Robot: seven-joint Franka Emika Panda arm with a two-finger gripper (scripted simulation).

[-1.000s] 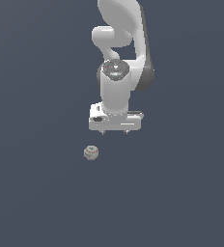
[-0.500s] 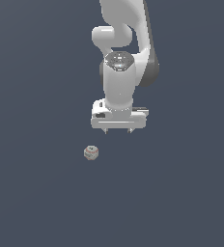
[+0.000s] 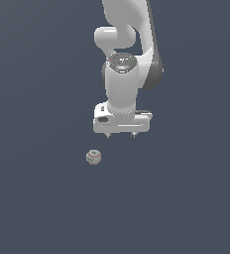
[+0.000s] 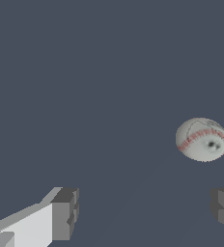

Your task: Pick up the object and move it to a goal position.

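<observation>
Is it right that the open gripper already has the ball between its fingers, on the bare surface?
Not quite. The gripper is open, but the ball lies outside its fingers, off toward the exterior view's left. The wrist view shows nothing between the fingers.

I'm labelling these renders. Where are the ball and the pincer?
ball (image 3: 93, 157): exterior view, centre of its off-white surface.
ball (image 4: 202, 139): wrist view, on its red seam.
pincer (image 3: 121, 135): exterior view, midway between the fingertips, jaws apart.
</observation>
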